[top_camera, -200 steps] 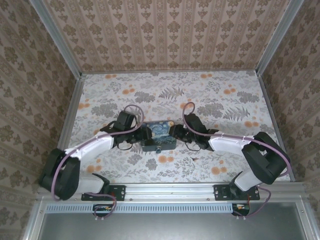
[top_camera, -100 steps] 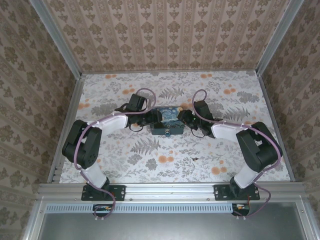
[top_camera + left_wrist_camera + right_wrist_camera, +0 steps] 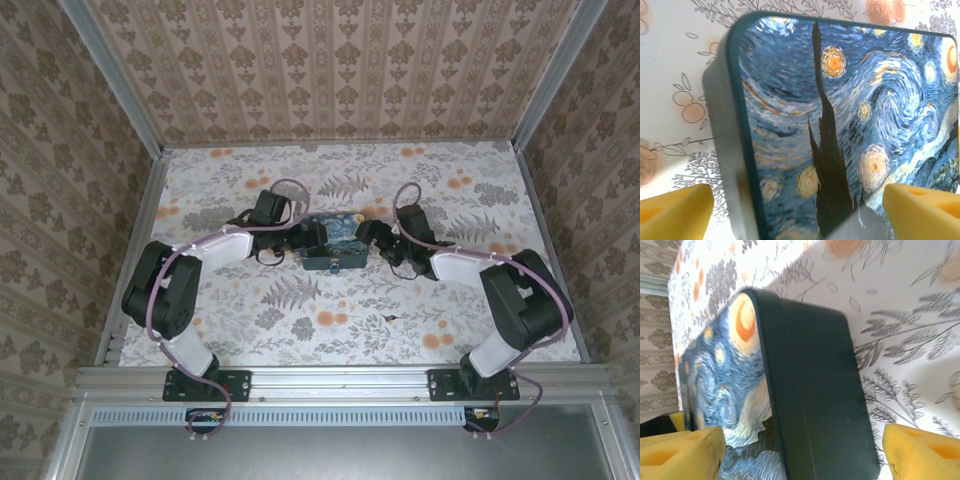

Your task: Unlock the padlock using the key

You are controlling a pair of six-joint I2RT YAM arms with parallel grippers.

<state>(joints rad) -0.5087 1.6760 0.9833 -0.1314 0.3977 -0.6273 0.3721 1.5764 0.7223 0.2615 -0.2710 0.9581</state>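
Observation:
The starry-night box point(image 3: 335, 243) lies on the table's middle, its painted lid point(image 3: 840, 125) facing up and its dark side point(image 3: 815, 390) towards the right wrist camera. A tiny dark padlock point(image 3: 335, 266) hangs at the box's near face, too small for detail. My left gripper point(image 3: 311, 238) point(image 3: 797, 212) is open and straddles the box's left end. My right gripper point(image 3: 366, 237) point(image 3: 800, 452) is open and straddles the right end. The yellow fingertips point(image 3: 675, 210) point(image 3: 920, 450) stand wide apart. A small dark object point(image 3: 390, 318), possibly the key, lies on the table nearer the arms.
The floral table point(image 3: 450, 200) is walled on three sides by patterned panels, with a metal rail point(image 3: 340, 380) along the near edge. Open room lies behind the box and in front of it.
Over the last second both arms carried the box away from the near edge and slightly right. In the last half second the right arm shifted a little and the box stayed put.

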